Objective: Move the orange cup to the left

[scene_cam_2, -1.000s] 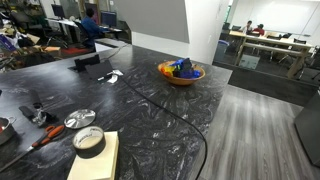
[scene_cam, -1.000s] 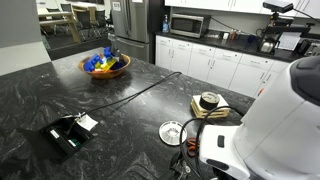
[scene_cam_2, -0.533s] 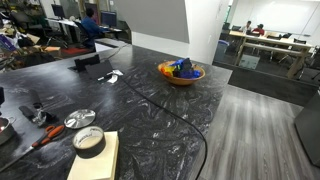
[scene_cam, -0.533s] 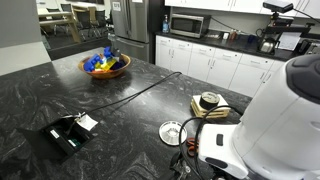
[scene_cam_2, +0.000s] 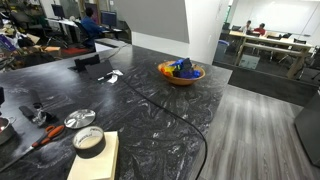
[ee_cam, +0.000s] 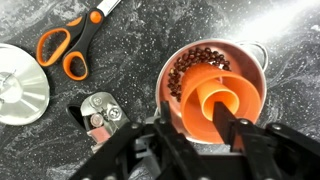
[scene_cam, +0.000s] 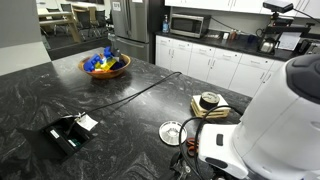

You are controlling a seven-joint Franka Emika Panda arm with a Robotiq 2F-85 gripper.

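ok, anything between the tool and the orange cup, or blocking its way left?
Nothing between: the tool is right at the orange cup. The cup stands inside a metal bowl of dark beans, whose wall rings it; probably lift out first.

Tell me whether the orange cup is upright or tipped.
Upright: the cup shows its open mouth to the wrist view, among beans in a metal pot.

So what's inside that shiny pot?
The orange cup sits in the shiny pot, with small dark brown bits around it. The pot's bottom is hidden under them, and the gripper covers its near edge.
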